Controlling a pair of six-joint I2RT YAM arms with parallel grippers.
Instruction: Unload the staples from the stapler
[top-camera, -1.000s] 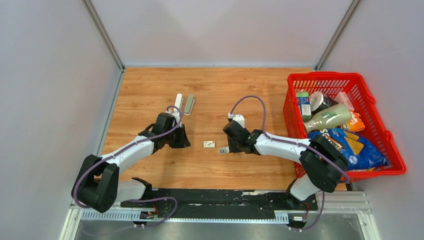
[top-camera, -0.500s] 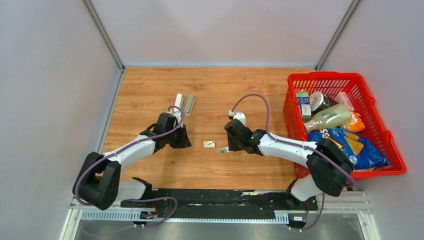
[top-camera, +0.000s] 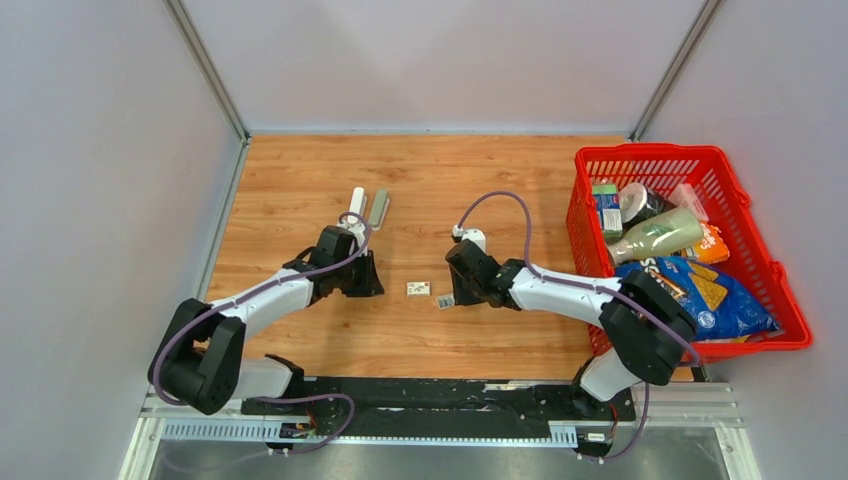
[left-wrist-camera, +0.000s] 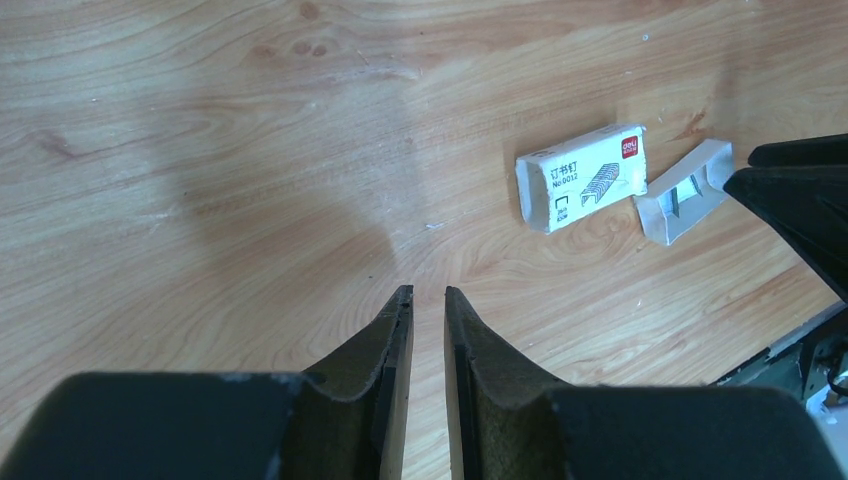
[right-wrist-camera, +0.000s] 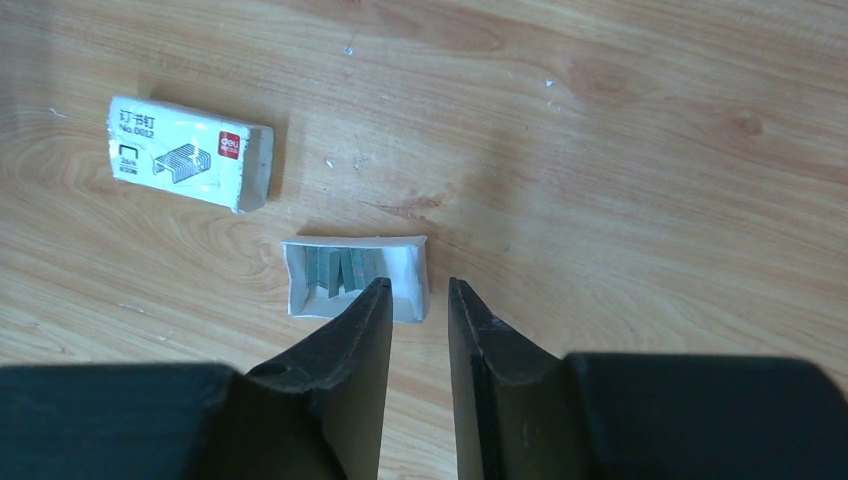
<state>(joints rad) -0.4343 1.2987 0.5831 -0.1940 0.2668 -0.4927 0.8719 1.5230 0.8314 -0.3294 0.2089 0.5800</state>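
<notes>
Over on the left, the left tool (top-camera: 365, 280) hangs low over the counter (top-camera: 300, 180), its two fingers (left-wrist-camera: 385, 340) almost together with a slim strip of wood grain showing between them and nothing held. Behind it lie two staplers (top-camera: 378, 208), a white one and a grey one. The white one's near end is hidden under the arm's wrist and purple cable, and from above I cannot make out whether anything sits in their channels.

Near the middle of the counter lies a small printed box (top-camera: 418, 289), closed and flat. Just beside it on the right is a small open white tray (right-wrist-camera: 405, 262), and the staples (right-wrist-camera: 338, 272) lie inside it as a few short grey strips. In the overhead view the tray is mostly clear of the right arm, and in the left wrist view the strips are only a dark smudge.

The right tool (right-wrist-camera: 420, 283) is right at the tray's near edge, fingers slightly apart and gripping nothing. One fingertip (right-wrist-camera: 375, 295) overlaps the tray's rim, but I cannot tell whether it touches.

Far right stands a red basket (top-camera: 590, 160) of groceries, its near corner cut off by the right arm's elbow
</notes>
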